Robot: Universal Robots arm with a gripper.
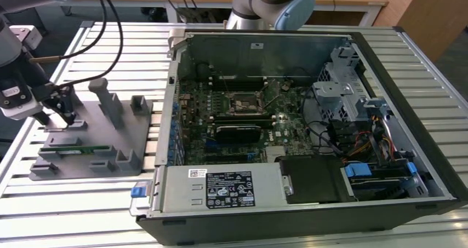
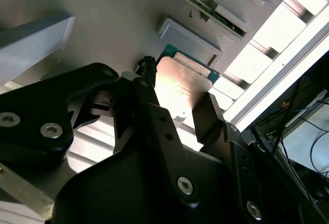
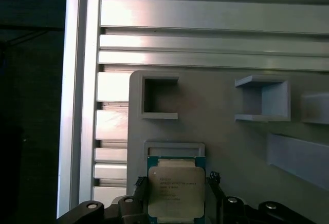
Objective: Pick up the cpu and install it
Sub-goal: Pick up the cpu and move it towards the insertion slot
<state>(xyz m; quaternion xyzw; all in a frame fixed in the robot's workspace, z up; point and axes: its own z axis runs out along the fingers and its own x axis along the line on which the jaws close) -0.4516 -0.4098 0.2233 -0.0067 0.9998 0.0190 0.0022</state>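
Fingers [image 2: 206, 115] parted astride cpu [image 3: 176, 193] | flat square, shiny silver lid | gray tray [image 3: 231, 147]

On the table [image 1: 73, 204], the holder plate [image 1: 87, 136] lies at the exterior view's left of the computer case [image 1: 307, 218]. The cpu [image 3: 175, 196] rests on that plate, between the parted fingers of the tool [image 1: 57, 117].

The slatted aluminium bench [image 1: 73, 204] carries two things: a grey fixture plate [image 1: 87, 136] at the exterior view's left, and an open computer case [image 1: 270, 53] just beside it.
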